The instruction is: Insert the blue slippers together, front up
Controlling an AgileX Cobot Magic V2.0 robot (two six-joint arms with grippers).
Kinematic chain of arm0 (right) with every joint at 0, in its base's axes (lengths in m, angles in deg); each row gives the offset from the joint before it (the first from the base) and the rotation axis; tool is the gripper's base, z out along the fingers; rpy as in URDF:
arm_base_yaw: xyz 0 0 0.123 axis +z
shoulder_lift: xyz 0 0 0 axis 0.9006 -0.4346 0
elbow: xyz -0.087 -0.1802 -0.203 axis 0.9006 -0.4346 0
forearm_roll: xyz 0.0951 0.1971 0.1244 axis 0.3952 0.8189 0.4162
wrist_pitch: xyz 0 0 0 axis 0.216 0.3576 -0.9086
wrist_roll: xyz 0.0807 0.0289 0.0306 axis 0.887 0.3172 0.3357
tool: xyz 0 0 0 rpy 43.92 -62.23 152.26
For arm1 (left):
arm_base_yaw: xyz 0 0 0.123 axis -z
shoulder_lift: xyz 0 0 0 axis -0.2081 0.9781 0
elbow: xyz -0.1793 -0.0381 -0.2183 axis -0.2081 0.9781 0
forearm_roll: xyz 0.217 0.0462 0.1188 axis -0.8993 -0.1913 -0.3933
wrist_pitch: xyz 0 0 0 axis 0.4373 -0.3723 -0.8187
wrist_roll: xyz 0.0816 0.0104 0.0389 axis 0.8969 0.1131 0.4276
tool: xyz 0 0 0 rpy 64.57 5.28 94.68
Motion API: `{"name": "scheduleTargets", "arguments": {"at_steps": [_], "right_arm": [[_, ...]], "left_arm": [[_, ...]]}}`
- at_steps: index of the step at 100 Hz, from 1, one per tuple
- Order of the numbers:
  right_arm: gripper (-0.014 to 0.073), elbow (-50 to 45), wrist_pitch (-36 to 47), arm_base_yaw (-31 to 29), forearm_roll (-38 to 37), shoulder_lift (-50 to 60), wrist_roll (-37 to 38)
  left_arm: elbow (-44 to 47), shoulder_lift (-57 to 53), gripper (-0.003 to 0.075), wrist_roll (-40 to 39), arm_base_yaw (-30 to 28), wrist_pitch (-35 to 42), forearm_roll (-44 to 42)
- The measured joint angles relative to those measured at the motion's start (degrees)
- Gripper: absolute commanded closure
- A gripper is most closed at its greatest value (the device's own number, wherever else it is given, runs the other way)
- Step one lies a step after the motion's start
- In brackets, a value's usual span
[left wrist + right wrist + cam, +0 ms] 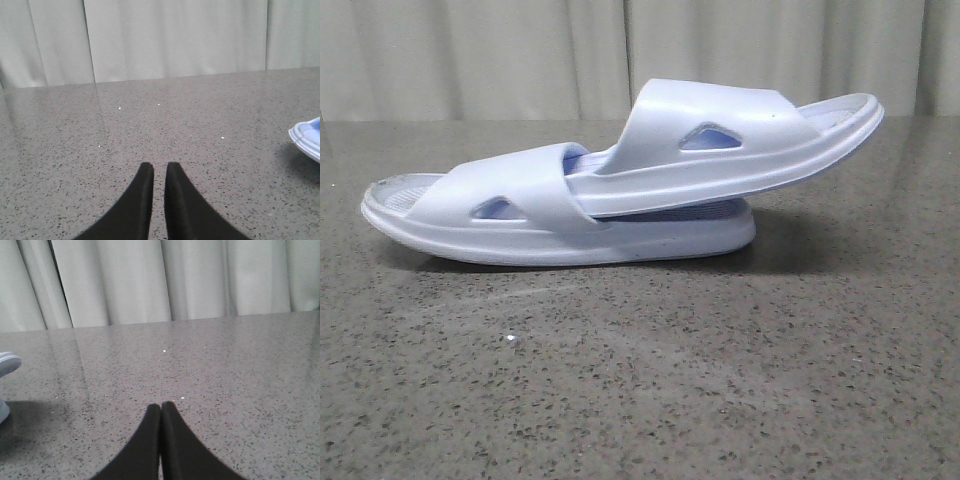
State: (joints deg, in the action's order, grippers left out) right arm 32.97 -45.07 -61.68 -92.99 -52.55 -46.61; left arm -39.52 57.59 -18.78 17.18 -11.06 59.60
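Note:
The two blue slippers lie nested in the middle of the table in the front view. The lower slipper rests flat on its sole. The upper slipper has one end pushed under the lower one's strap, and its other end tilts up to the right. No gripper shows in the front view. My left gripper is empty, its fingers almost together with a thin slit between them, and a slipper end shows off to one side. My right gripper is shut and empty, well apart from a slipper end.
The grey speckled tabletop stretches in front of and around the slippers. A pale curtain hangs behind the table's far edge. Both grippers hover low over bare tabletop, one on each side of the pair.

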Motion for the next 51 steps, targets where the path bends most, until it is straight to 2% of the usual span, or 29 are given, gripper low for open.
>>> {"name": "scheduleTargets", "arguments": {"at_steps": [51], "right_arm": [[0.0701, 0.0, 0.0, -0.1, 0.1, 0.0, -0.1]], "left_arm": [[0.0, 0.0, 0.0704, 0.0, 0.0, 0.0, 0.0]]}}
